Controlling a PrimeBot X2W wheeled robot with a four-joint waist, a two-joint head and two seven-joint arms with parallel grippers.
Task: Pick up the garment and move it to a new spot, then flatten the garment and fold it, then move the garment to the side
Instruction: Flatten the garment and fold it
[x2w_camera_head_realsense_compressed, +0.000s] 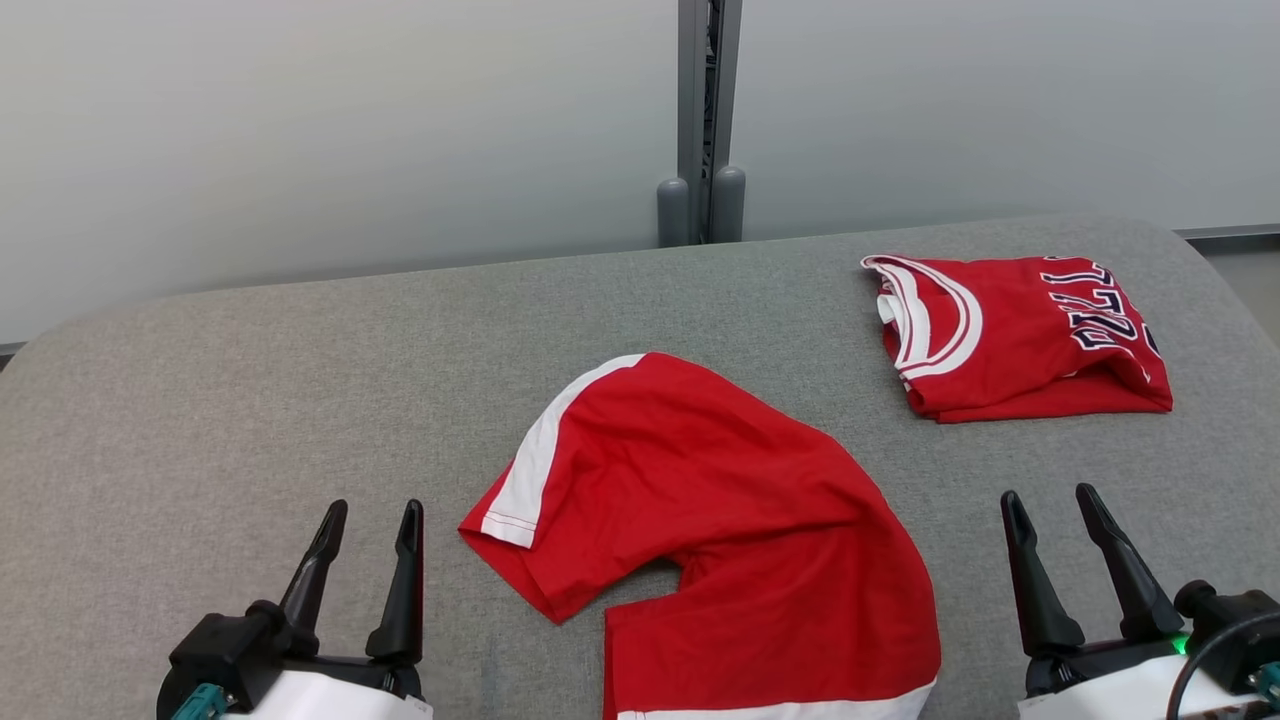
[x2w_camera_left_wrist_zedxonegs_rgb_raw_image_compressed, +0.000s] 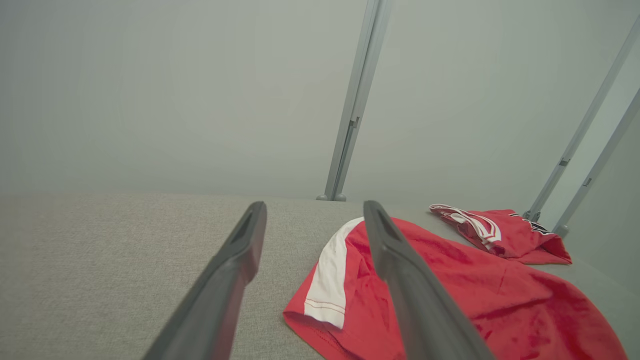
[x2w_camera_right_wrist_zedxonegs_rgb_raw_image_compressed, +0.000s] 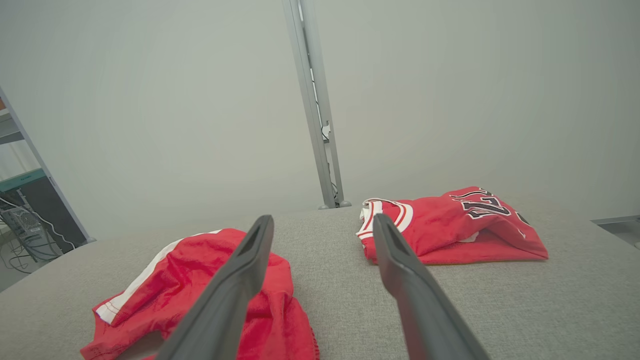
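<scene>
Here's the left end effector (x2w_camera_head_realsense_compressed: 374, 510): two long black fingers tapering to points, set in a chunky black mount (x2w_camera_head_realsense_compressed: 235, 650) on a white forearm shell (x2w_camera_head_realsense_compressed: 320, 700), with a teal connector (x2w_camera_head_realsense_compressed: 200, 700) at the near left. The right end effector (x2w_camera_head_realsense_compressed: 1047, 495) matches, with a green light (x2w_camera_head_realsense_compressed: 1181, 644) at its base and a black cable (x2w_camera_head_realsense_compressed: 1235, 620) looping over. Up close, the fingers (x2w_camera_left_wrist_zedxonegs_rgb_raw_image_compressed: 235, 270) are matte grey and slotted near the tips.
</scene>
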